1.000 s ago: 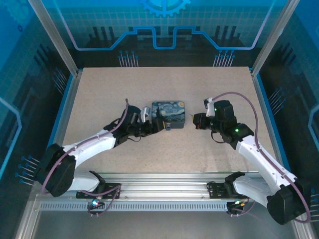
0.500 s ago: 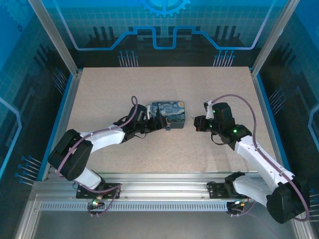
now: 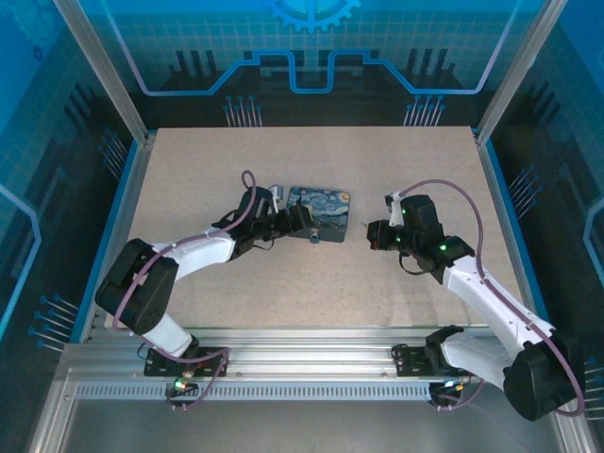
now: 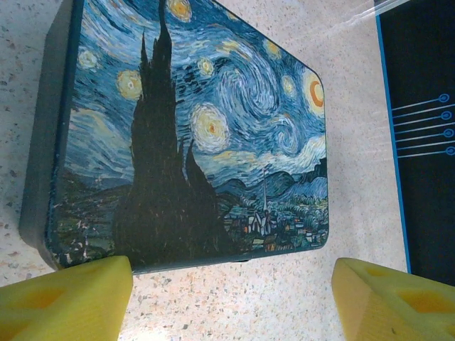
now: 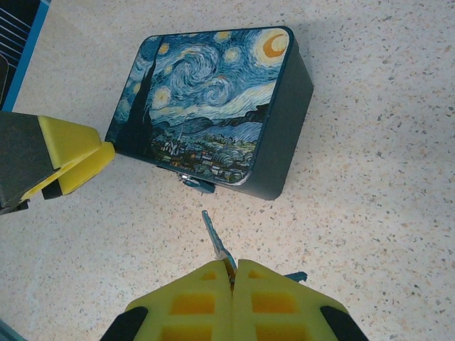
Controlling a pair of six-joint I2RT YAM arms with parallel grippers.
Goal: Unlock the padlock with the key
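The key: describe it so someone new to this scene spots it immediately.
On the speckled table sits a tin with a Starry Night lid. Facing one short edge of it, the right gripper is shut on the key. It is the only thin, bare-metal blade there, sticking out from yellow pads toward the tin.

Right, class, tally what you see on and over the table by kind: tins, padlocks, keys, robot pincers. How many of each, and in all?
Painted tin: 1
Padlock: 1
Key: 1
Pincers: 2, left pincer and right pincer
Total: 5
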